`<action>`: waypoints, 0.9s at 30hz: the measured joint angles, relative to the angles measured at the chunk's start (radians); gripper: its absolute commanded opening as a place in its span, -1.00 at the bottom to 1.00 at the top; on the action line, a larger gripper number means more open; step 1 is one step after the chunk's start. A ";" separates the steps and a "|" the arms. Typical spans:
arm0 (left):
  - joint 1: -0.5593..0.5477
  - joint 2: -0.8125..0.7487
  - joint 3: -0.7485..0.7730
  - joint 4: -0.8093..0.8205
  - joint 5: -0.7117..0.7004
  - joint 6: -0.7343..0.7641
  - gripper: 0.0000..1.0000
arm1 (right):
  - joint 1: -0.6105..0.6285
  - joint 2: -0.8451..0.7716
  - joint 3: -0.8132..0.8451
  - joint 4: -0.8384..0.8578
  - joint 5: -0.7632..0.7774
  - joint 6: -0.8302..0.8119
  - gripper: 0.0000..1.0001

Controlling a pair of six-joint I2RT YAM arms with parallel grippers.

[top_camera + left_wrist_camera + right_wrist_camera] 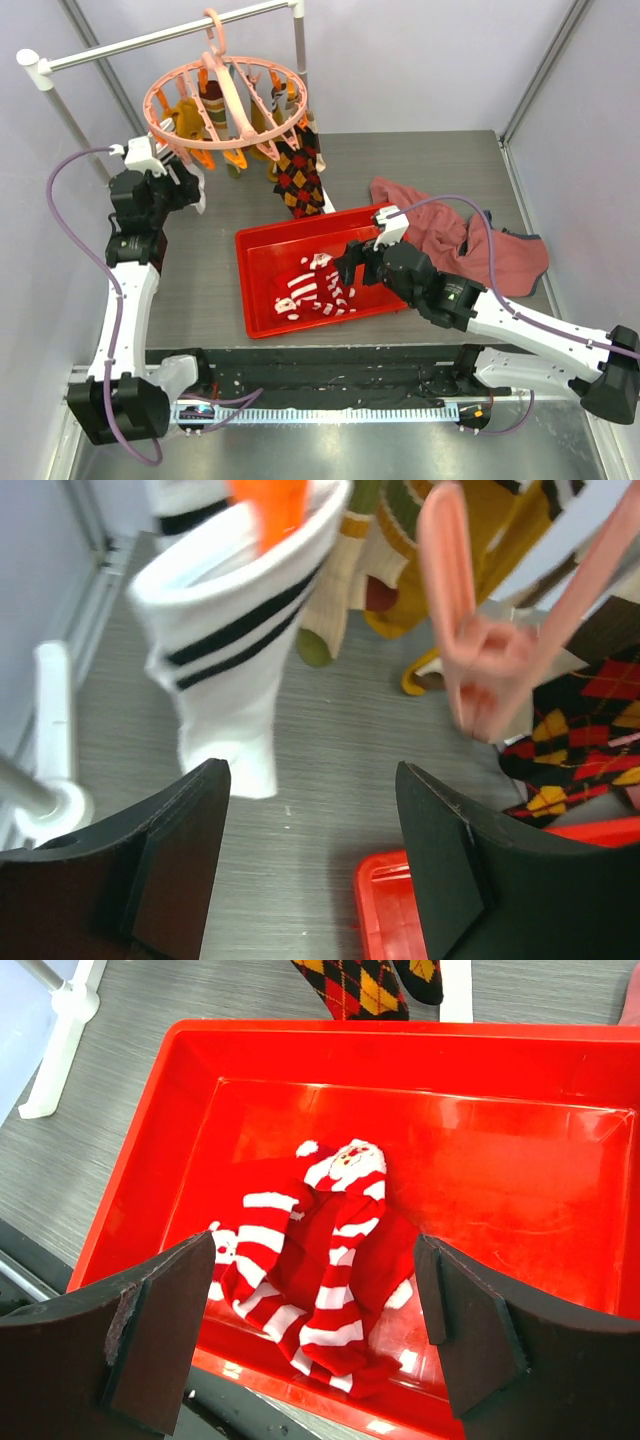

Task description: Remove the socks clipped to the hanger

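The salmon-pink round hanger [225,100] hangs by its hook from the rail. Mustard socks [185,118] and a dark argyle sock [300,175] hang from its pegs. In the left wrist view a white sock with dark bands [225,650] hangs from an orange peg [270,510], beside a pink peg [470,650] and the argyle sock [580,740]. My left gripper [192,190] [310,780] is open and empty just below the white sock. Red-and-white striped socks [312,288] [320,1260] lie in the red bin [250,290]. My right gripper [350,265] [315,1250] is open and empty above them.
The white metal rail [170,35] spans the back left, and its foot [55,740] stands on the table near my left gripper. A reddish-pink cloth [460,240] lies right of the bin. The bin's corner [385,910] sits under my left gripper's right finger.
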 measured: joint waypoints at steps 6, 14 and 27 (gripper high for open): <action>0.000 -0.160 -0.166 0.041 -0.155 -0.007 0.60 | 0.000 0.002 0.000 0.013 -0.004 -0.005 0.77; 0.058 -0.089 -0.181 0.094 -0.173 -0.030 0.61 | 0.000 -0.036 -0.006 0.015 -0.006 -0.013 0.77; 0.073 0.081 -0.111 0.117 0.014 -0.029 0.43 | 0.000 -0.102 -0.015 0.021 -0.003 -0.040 0.77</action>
